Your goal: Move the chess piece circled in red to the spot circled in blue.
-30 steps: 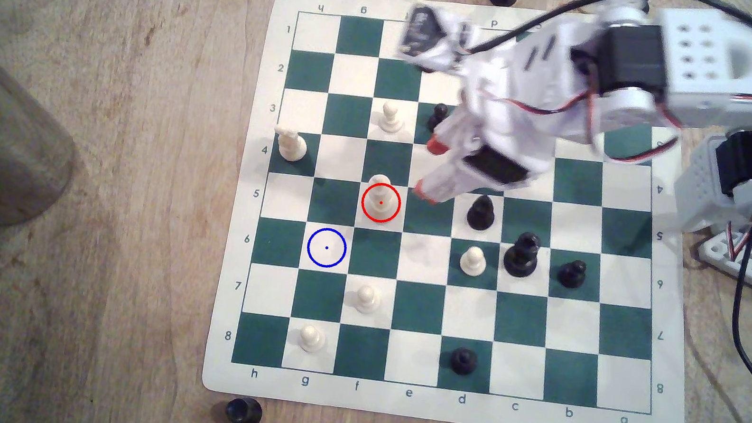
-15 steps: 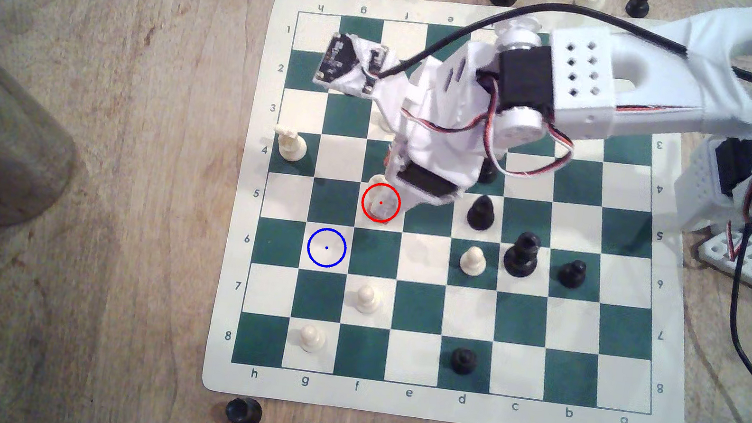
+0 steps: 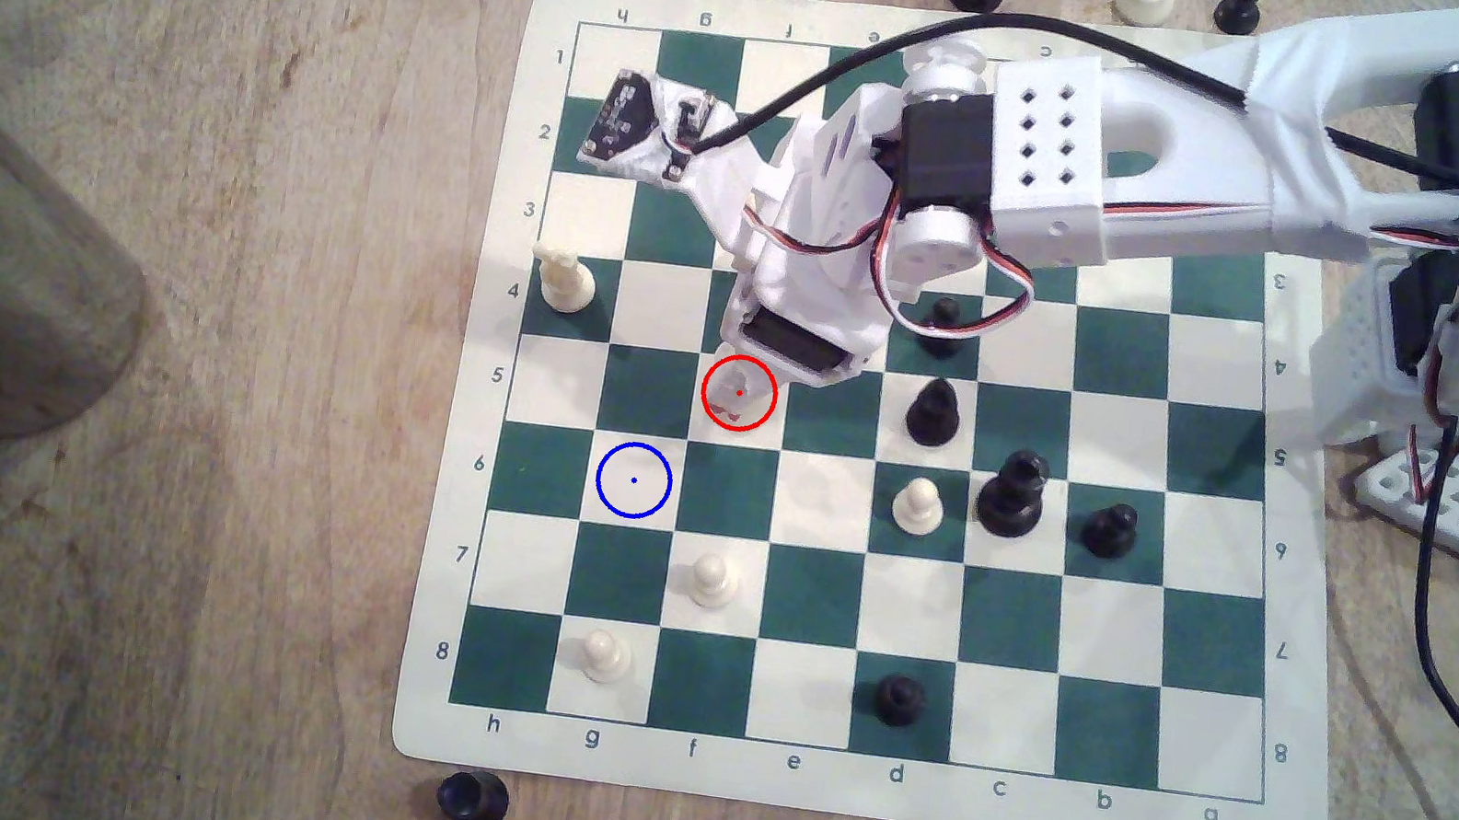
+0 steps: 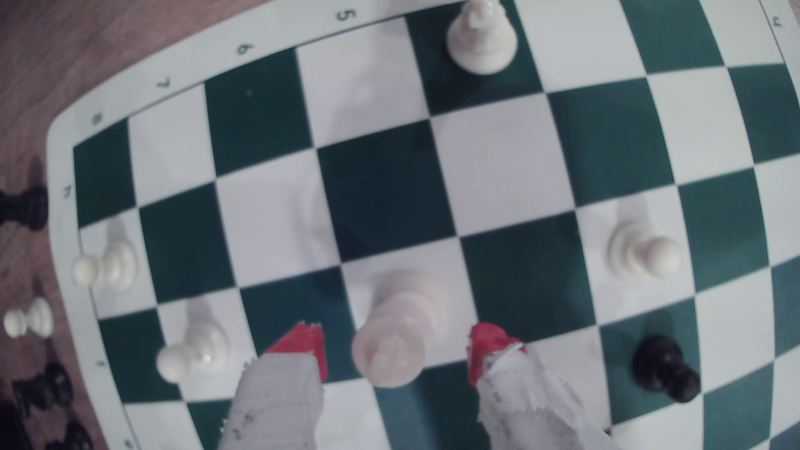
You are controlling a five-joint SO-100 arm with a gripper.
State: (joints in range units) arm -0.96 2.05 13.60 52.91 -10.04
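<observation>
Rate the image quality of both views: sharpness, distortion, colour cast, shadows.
Exterior view: mostly sharp, warm cast, the board nearly square, soft shadows under the arm. Wrist view: cold bluish cast, strong barrel distortion bending the board's edges, slightly soft overall; the chess piece between the open gripper fingers is blurred and pale against its white square.

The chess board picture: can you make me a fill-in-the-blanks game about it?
1. The end effector has ____ fingertips.
2. The end effector's jaws stand ____, one on each side of the chess piece.
3. The spot is marked by a ____ ring.

Missing words: red; open; blue
</observation>
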